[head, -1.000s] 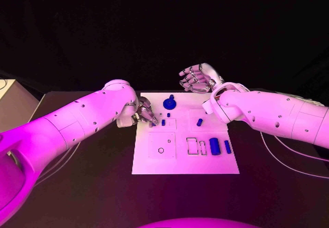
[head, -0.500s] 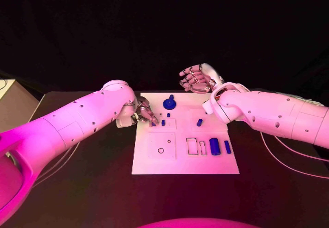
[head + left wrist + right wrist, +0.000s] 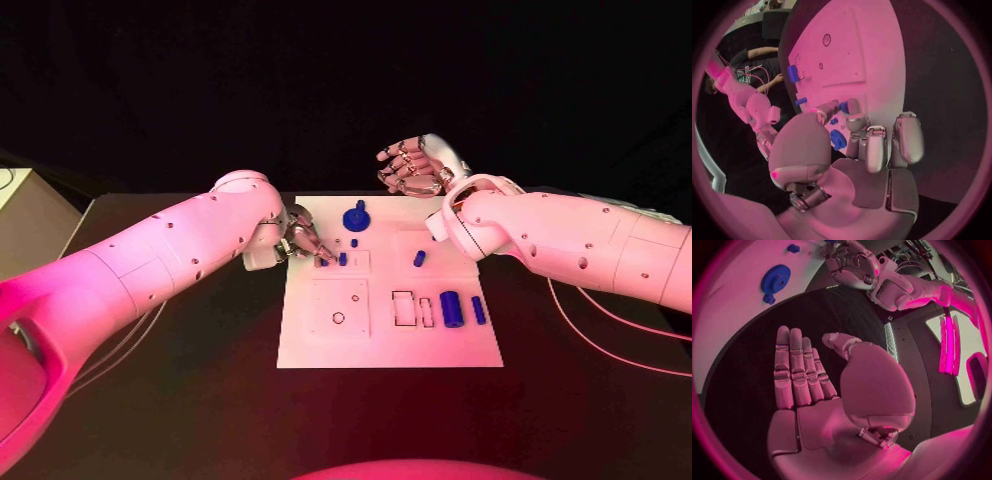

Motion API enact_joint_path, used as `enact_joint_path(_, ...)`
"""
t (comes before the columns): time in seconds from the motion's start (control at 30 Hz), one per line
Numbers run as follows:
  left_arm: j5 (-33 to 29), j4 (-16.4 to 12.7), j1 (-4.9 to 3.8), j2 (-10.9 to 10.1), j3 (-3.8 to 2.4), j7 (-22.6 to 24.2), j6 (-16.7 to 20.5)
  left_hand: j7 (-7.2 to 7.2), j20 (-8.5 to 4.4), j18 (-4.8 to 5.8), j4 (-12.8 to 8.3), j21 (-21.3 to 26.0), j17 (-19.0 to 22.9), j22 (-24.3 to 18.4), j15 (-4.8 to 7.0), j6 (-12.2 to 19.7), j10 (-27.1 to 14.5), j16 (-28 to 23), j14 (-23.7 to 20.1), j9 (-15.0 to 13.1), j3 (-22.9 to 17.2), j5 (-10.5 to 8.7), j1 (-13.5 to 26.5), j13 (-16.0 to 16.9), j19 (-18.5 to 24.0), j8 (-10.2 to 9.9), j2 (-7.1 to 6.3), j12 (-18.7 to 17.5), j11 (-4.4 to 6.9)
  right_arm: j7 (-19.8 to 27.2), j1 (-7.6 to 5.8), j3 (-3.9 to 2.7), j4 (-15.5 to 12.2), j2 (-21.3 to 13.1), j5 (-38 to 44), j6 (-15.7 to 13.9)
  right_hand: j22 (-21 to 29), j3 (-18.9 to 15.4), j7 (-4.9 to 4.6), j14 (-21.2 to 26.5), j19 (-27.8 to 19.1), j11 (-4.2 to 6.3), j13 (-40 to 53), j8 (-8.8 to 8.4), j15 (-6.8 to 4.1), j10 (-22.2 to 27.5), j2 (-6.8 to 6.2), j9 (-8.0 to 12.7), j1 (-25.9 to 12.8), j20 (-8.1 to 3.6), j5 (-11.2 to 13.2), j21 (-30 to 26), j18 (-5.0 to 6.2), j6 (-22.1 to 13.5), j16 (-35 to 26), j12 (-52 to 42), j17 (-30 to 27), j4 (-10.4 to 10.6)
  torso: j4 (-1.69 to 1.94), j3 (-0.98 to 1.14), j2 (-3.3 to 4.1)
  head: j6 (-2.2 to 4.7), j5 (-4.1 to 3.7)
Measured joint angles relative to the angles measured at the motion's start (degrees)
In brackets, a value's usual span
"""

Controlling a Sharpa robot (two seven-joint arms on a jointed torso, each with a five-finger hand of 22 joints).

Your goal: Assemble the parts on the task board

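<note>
Now the left hand (image 3: 299,240) sits low over the far left corner of the white board (image 3: 389,345), its fingers (image 3: 856,120) drawn together around a small blue part (image 3: 843,107) at the board's face, though whether they truly clamp it I cannot tell. Close by lie another short blue peg (image 3: 353,242), the round blue knob (image 3: 356,217) further back, and a blue block (image 3: 451,308) with a slim blue bar (image 3: 479,309) on the near right side. Meanwhile the right hand (image 3: 414,167) hangs above the dark surface (image 3: 188,400) past the board's far edge, holding nothing, fingers (image 3: 792,370) straight and side by side, well apart from every part.
</note>
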State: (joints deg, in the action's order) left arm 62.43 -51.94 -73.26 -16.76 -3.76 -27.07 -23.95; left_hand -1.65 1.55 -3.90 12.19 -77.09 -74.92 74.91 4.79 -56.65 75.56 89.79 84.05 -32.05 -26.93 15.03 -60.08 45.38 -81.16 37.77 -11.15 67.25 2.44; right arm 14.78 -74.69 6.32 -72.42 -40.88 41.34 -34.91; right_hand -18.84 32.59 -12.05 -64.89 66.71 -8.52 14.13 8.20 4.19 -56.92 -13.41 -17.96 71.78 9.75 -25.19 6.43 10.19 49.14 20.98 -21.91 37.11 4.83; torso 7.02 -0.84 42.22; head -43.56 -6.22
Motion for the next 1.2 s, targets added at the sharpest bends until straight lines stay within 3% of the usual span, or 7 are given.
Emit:
enact_joint_path(0.23,-0.03,-0.25,0.03,-0.44,0.01,-0.13,0.38,-0.09,0.00,0.00,2.84,0.00,0.00,0.00,0.00,-0.30,0.00,0.00,0.00,0.15,2.84,-3.56,-1.01,0.02,0.00,-0.03,-0.22,0.00,0.00,0.01,0.00,0.00,0.00,-0.10,-0.02,0.01,0.00,0.00,0.00,0.00,0.00,0.00,0.00,0.00,0.00,0.00,0.00,0.00,0.00,0.00,0.00,0.00,0.00,0.00,0.00,0.00,0.00,0.00,-0.02,0.00,0.01,0.04,-0.05)
enact_joint_path(0.6,-0.05,-0.94,0.08,-1.66,0.00,-0.39,1.02,-0.10,0.00,0.00,4.27,0.05,0.00,0.00,0.00,-0.30,0.00,0.00,0.00,0.18,4.27,-5.17,-1.17,0.01,0.00,-0.20,-0.06,0.21,0.00,0.03,0.00,0.00,-0.01,-0.23,-0.04,0.02,-0.01,0.00,0.00,0.00,0.00,0.00,0.01,0.00,0.00,0.00,0.00,0.00,0.00,0.00,0.00,0.00,0.00,0.00,0.00,0.00,0.00,0.00,-0.03,-0.02,0.02,0.07,-0.08)
enact_joint_path(0.73,-0.09,-1.41,0.17,-2.10,0.01,-0.50,1.31,-0.10,0.00,0.00,4.54,0.21,0.00,0.00,0.00,-0.29,0.00,0.00,0.00,0.30,6.51,-10.74,-1.13,0.01,0.00,-0.20,0.43,0.21,0.00,0.04,0.02,0.00,-0.01,-0.25,-0.05,0.02,0.00,0.00,0.01,0.00,0.00,0.00,0.01,0.00,0.00,0.00,0.00,0.00,0.00,0.00,0.00,0.01,0.00,0.00,0.00,0.00,0.00,0.00,-0.03,-0.05,0.02,0.07,-0.13)
enact_joint_path(0.8,-0.20,-1.62,0.21,-2.30,0.02,-0.56,1.47,-0.15,0.00,0.00,4.60,0.21,0.00,0.00,0.00,-0.33,0.00,0.00,0.00,0.39,7.38,-11.75,-0.96,-0.02,0.00,-0.21,0.84,0.21,0.00,0.04,0.02,0.00,0.00,-0.27,-0.05,0.03,-0.01,0.00,0.01,0.00,0.00,0.00,0.02,0.00,0.00,0.00,0.00,0.00,0.00,0.00,0.00,0.01,0.00,-0.01,0.00,0.00,0.00,0.00,-0.03,-0.05,0.02,0.07,-0.14)
enact_joint_path(1.2,-2.28,-2.75,0.36,-3.34,0.04,-0.71,3.16,-0.30,0.00,0.00,4.56,0.21,0.00,0.04,0.00,-0.49,0.00,0.00,0.00,0.41,8.83,-11.99,0.12,-0.22,0.00,-0.21,1.00,0.21,0.00,0.06,0.04,0.00,0.01,-0.34,-0.07,0.05,-0.01,0.00,-0.13,0.00,0.00,0.00,0.02,0.00,0.00,0.00,0.00,0.00,0.00,0.00,0.00,0.01,0.00,0.14,0.00,0.00,0.01,0.00,-0.01,-0.05,0.01,0.07,-0.19)
